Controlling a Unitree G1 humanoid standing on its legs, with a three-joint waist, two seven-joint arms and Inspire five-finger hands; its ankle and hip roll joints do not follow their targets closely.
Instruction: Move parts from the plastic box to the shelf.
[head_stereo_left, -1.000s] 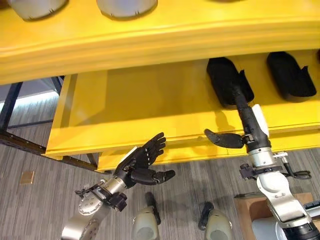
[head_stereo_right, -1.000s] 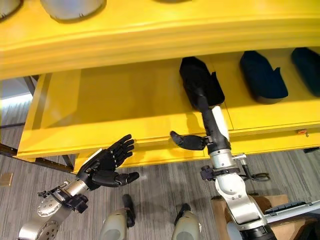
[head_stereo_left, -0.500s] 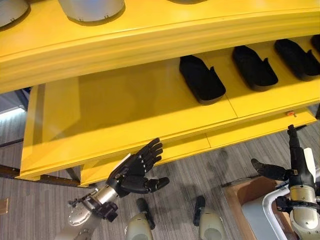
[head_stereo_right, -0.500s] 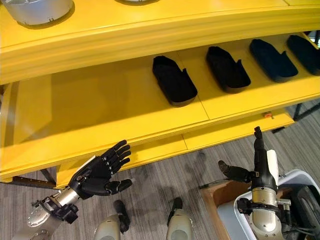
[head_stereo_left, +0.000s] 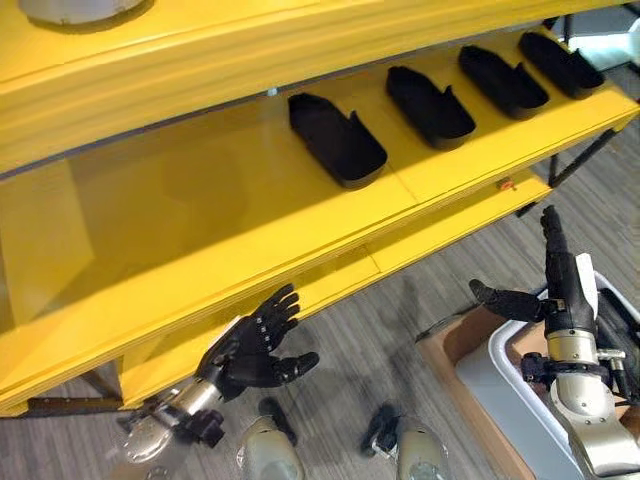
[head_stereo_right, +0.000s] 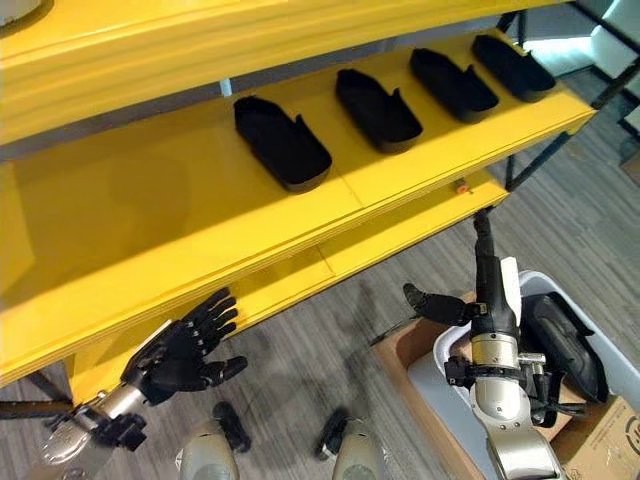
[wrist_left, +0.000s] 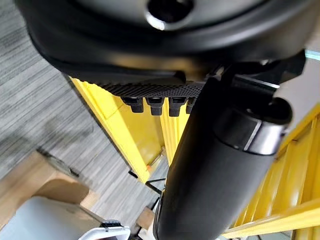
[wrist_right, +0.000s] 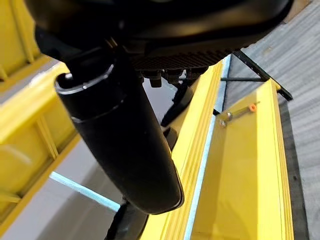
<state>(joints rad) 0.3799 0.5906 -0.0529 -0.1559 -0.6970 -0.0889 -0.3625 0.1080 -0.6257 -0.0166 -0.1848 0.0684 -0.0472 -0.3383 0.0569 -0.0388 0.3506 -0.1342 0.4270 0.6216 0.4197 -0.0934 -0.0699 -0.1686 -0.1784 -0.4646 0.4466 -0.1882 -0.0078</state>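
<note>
Several black moulded parts lie in a row on the yellow shelf's (head_stereo_left: 200, 210) middle level, the nearest part (head_stereo_left: 337, 140) leftmost and others (head_stereo_right: 378, 104) (head_stereo_right: 453, 84) to its right. At the lower right stands the grey plastic box (head_stereo_right: 447, 377) with a black part (head_stereo_right: 565, 345) inside. My right hand (head_stereo_right: 490, 300) is open and empty, fingers straight up, thumb out, at the box's far-left rim and below the shelf's front edge. My left hand (head_stereo_left: 248, 348) hangs open and empty, low on the left, in front of the bottom shelf level.
The plastic box rests on brown cardboard, with a cardboard box (head_stereo_right: 612, 440) beside it. A pale round item (head_stereo_left: 80, 8) sits on the top shelf level. Left of the parts the middle level is bare yellow board. Grey striped floor (head_stereo_left: 400, 330) lies below.
My right hand has left the black part on the shelf, drawn back and come down by the plastic box. The camera has swung right, shifting the whole scene. The left hand stays open.
</note>
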